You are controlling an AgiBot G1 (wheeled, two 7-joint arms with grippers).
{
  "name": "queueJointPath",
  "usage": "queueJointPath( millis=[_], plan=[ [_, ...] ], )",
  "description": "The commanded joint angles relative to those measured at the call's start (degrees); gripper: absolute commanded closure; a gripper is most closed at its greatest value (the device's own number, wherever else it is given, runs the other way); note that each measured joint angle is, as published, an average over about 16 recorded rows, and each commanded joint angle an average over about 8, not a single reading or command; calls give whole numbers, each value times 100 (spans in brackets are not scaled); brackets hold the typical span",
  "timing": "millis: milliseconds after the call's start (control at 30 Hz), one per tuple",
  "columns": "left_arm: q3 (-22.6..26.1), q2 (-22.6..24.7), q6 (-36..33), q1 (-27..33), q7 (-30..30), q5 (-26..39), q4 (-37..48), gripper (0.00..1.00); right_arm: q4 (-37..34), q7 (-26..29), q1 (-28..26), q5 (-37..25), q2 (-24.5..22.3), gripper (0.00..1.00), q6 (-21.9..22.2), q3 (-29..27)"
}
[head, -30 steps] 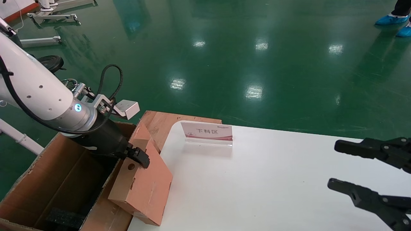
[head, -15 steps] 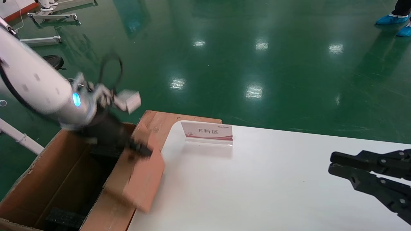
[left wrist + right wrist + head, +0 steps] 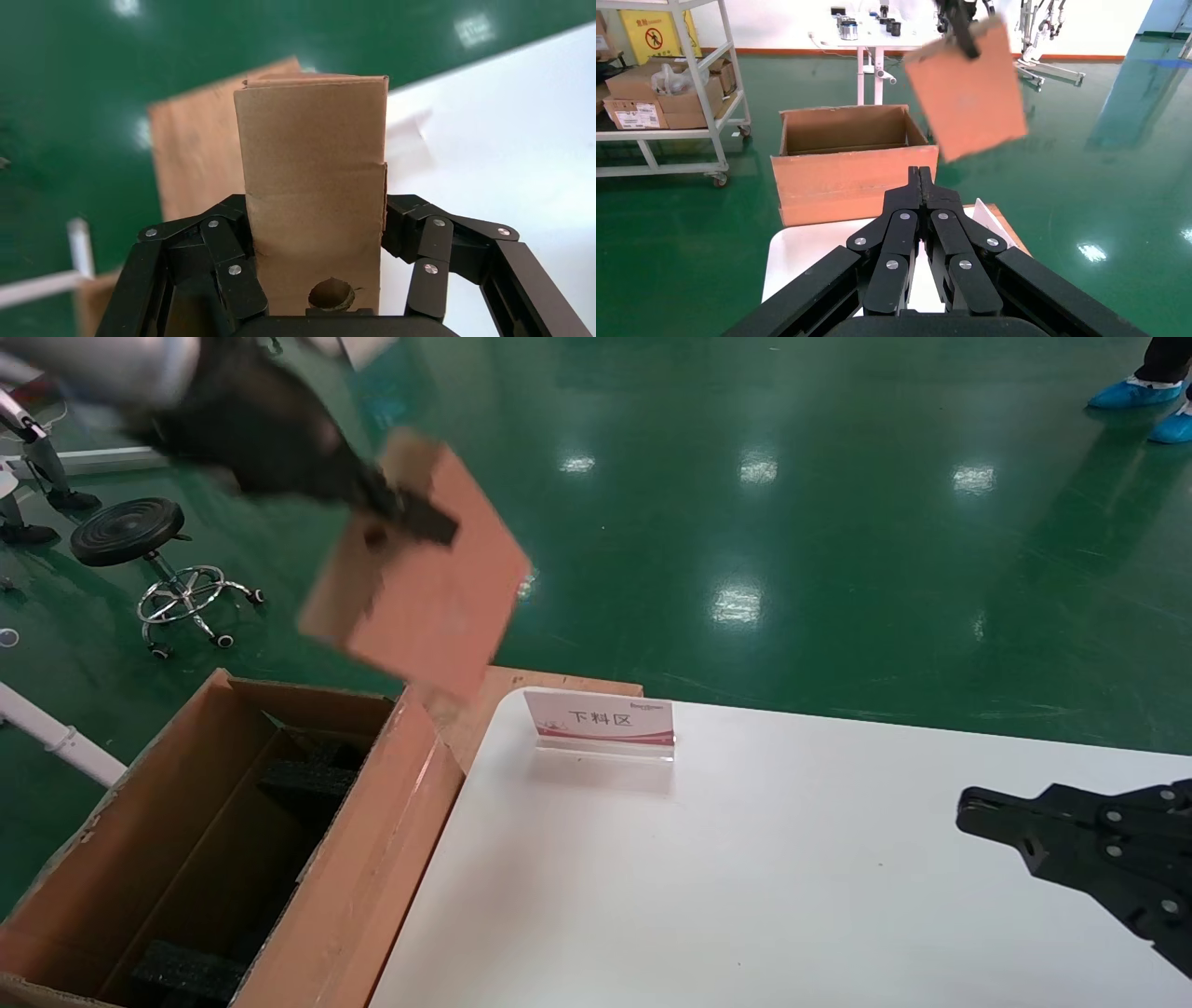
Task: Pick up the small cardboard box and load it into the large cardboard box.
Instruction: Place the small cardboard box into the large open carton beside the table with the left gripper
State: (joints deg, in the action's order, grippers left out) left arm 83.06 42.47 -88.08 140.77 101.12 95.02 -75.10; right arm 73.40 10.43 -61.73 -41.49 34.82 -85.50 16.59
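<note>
Cardboard, stiff and light by the look of it: the small cardboard box (image 3: 424,575) hangs in the upper left of the head view, high in the air and tilted, its lower corner by the far left corner of the white table (image 3: 745,877) and its body above and slightly right of the large cardboard box (image 3: 372,859), which stands open at the lower left with black foam pads (image 3: 307,780) inside. The left gripper (image 3: 400,514) has it pinched across the slim thickness at the end with the round hole; in the left wrist view the fingers (image 3: 235,270) press on both broad faces beside that hole (image 3: 330,293), and the box (image 3: 313,189) stands out straight from the grip without sagging. I judge it nearly empty and rigid enough to carry from one end, though smooth board held so far from its middle could pivot or slip in a fast swing. A hold nearer the centre would be steadier; the present one keeps the free end clear for lowering between the carton's flaps. The right gripper (image 3: 992,812) sits idle at the right over the table, its jaws closed together on nothing.
</note>
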Motion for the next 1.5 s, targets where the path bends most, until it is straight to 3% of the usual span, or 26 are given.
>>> queueJointPath(
  millis=[33,233,533,800,1033,1500],
  plan=[
    [-77,124,-128,283,-122,100,56,100,0,0,0,0,0,100,0,1],
    [338,278,-340,1099,-249,-181,205,100,0,-1,-1,2,-1,100,1,3],
    [2236,207,-493,2470,281,-1346,-71,100,0,-3,-1,4,-2,100,3,6],
    [3684,273,-687,3226,768,-2102,-316,100,0,-4,-2,6,-4,1,4,9],
    [4278,105,-669,3279,744,-2234,-338,100,0,-6,-3,8,-5,0,5,11],
    [4750,-856,-650,3223,166,-2104,-386,100,0,-8,-4,11,-7,0,7,16]
  ],
)
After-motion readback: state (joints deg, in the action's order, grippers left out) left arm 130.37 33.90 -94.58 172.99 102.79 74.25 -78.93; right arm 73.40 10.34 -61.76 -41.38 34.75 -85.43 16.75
